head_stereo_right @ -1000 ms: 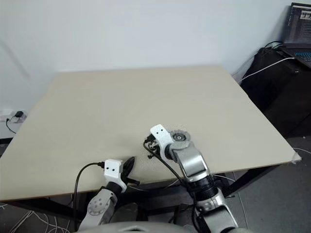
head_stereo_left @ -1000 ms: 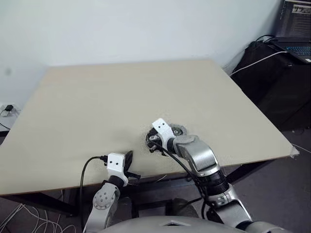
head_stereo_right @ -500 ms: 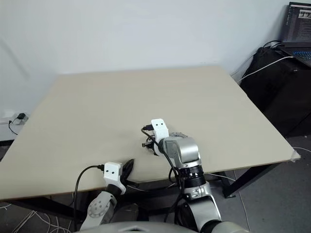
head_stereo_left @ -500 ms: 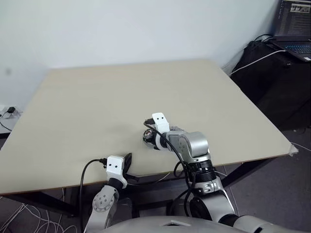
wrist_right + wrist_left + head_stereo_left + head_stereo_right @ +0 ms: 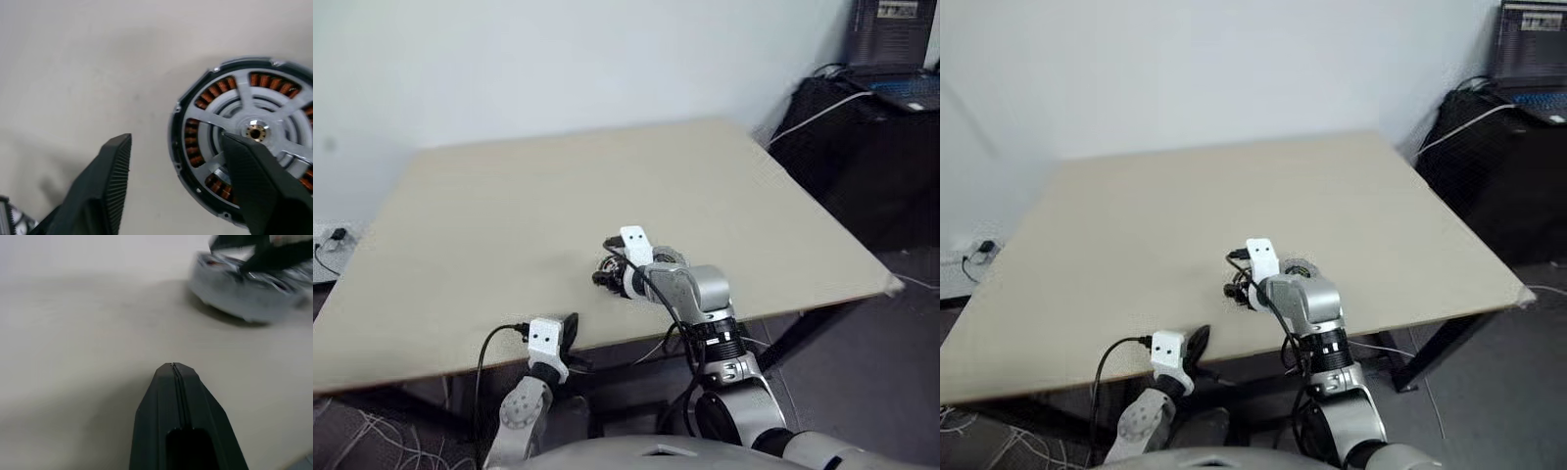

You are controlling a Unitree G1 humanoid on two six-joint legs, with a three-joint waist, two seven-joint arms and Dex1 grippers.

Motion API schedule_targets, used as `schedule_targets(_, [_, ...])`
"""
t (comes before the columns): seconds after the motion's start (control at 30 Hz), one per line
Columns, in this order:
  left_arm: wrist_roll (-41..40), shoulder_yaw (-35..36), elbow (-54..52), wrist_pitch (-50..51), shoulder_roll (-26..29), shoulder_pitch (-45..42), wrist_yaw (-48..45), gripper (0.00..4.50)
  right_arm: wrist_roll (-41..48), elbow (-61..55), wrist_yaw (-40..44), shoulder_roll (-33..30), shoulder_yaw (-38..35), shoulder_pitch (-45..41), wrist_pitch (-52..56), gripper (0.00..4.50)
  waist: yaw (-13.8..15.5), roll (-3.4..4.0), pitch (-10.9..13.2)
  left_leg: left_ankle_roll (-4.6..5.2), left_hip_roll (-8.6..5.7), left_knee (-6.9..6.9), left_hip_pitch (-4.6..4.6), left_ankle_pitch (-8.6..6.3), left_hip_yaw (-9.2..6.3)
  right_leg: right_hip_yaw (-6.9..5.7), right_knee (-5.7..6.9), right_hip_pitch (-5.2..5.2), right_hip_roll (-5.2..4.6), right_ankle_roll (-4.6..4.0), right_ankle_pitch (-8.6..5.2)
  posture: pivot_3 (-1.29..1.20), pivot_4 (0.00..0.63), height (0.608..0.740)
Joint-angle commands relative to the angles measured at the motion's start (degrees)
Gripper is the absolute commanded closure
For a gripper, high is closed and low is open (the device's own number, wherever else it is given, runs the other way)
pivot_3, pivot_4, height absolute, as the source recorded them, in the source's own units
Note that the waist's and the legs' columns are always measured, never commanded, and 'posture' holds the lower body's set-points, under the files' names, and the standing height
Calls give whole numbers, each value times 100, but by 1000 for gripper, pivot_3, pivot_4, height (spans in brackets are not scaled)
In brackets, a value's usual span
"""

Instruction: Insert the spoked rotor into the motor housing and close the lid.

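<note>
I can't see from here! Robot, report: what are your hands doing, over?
Left hand shut, empty, low over the table. Right hand open over the motor housing, spoked rotor seated inside. Nothing in the way.

Silver arms, white wrist blocks, black cables — ribbed black fingers [image 5: 110, 186].

No readable text anywhere.
The laptop screen [image 5: 1535, 41] beside the surface [image 5: 1185, 211] glows with lines far too small to make out, and the motor housing [image 5: 244, 142] carries no legible marking.
</note>
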Motion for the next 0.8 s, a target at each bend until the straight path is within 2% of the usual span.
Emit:
schedule_targets(0.03, [-13, 22, 131, -226, -50, -17, -67, 4500, 226, -353, 200, 105, 201, -213, -359, 1491, 17, -98, 88, -70, -81, -158, 110, 148, 2, 203, -24, 46, 8, -22, -149, 0, 0, 740])
schedule_targets(0.07, [-14, 39, 203, -268, -51, -38, -83, 4500, 253, -465, 306, 33, 327, -179, -553, 1491, 11, -43, 91, -174, -100, -160, 146, 203, 18, 219, -50, 40, -66, -37, -145, 0, 0, 740])
schedule_targets(0.1, [-17, 63, 318, -325, -53, -77, -104, 4500, 230, -596, 431, -85, 519, -138, -795, 1491, -47, 24, 93, -256, -52, -43, 178, 225, -62, 175, -48, 40, -84, -45, -136, 0, 0, 740])
schedule_targets(0.13, [-18, 83, 431, -383, -54, -116, -122, 4500, 143, -713, 532, -224, 734, -90, -1109, 1491, -109, 88, 108, -232, 63, 86, 254, 226, -159, 81, -46, 59, -102, -23, -124, 0, 0, 740])
schedule_targets(0.17, [-18, 100, 526, -442, -55, -144, -140, 4500, 3, -836, 613, -390, 977, -34, -1456, 1491, -144, 86, 116, -78, 100, 111, 272, 205, -186, 14, -55, 97, -106, 30, -97, 0, 0, 740])
schedule_targets(0.2, [-20, 117, 615, -495, -56, -176, -160, 4500, -131, -934, 633, -536, 1165, 24, -1734, 1491, -165, 54, 110, -30, 100, 114, 273, 195, -215, -4, -119, 123, -79, 81, -70, 0, 0, 740])
schedule_targets(0.3, [-27, 153, 815, -632, -58, -243, -209, 4500, -586, -1082, 520, -944, 1567, 186, -2496, 1491, -142, 33, 106, 9, 86, 99, 257, 175, -212, 80, -221, 116, -38, 226, 29, 0, 0, 740])
schedule_targets(0.4, [-33, 189, 1084, -788, -55, -336, -271, 4500, -992, -1148, 204, -1168, 1656, 324, -3054, 2120, -80, 22, 102, 43, 65, 88, 229, 182, -172, 110, -220, 67, -67, 235, 68, 0, 0, 740])
schedule_targets(0.47, [-36, 203, 1201, -869, -50, -378, -303, 4500, -1275, -1162, -14, -1295, 1697, 384, -3389, 2765, -43, 22, 103, 54, 66, 86, 192, 198, -165, 109, -218, 22, -69, 216, 101, 0, 0, 740])
schedule_targets(0.63, [-40, 251, 1456, -1074, -44, -470, -355, 4500, -1583, -1235, -658, -1338, 1240, 625, -3688, 4414, -46, 8, 102, 54, 68, 65, 191, 200, -148, 116, -220, -6, -84, 183, 121, 0, 0, 740])
schedule_targets(0.8, [-49, 318, 1727, -1308, -35, -546, -366, 4500, -2128, -1429, -1327, -1554, 848, 1098, -3458, 4465, -21, -3, 94, 56, 69, 31, 190, 207, -104, 143, -219, -40, -92, 170, 141, 0, 0, 740])
